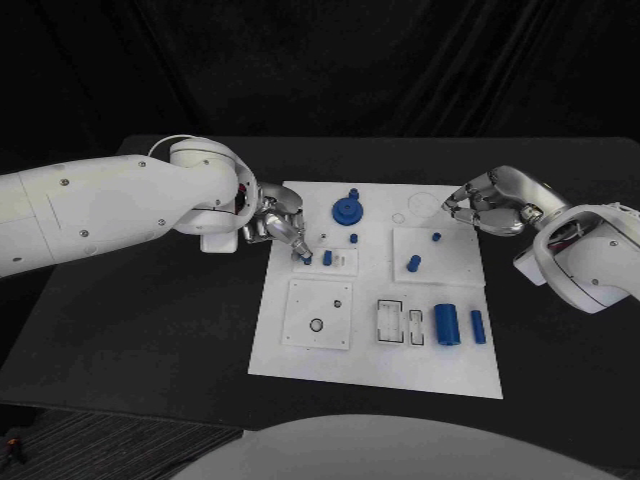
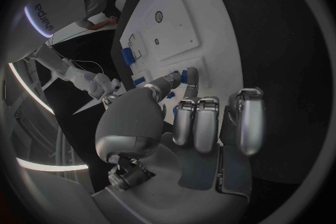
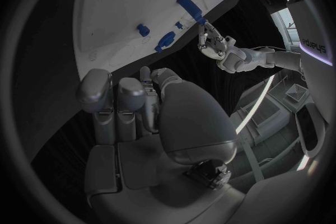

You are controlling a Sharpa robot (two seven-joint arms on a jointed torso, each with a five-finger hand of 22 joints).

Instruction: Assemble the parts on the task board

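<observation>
Progress: early, I judge — most blue parts lie loose on the task board: two cylinders near the front right, a round gear-like part at the back.
Left hand: at the board's left edge, fingertips pinching a small blue peg over a raised plate.
Right hand: hovering past the board's far right corner — fingers curled in, holding nothing visible.

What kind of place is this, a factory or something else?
Probably a robotics test lab, not a factory: a black table before dark curtains, a white task board with small blue parts, and two robot arms.
</observation>
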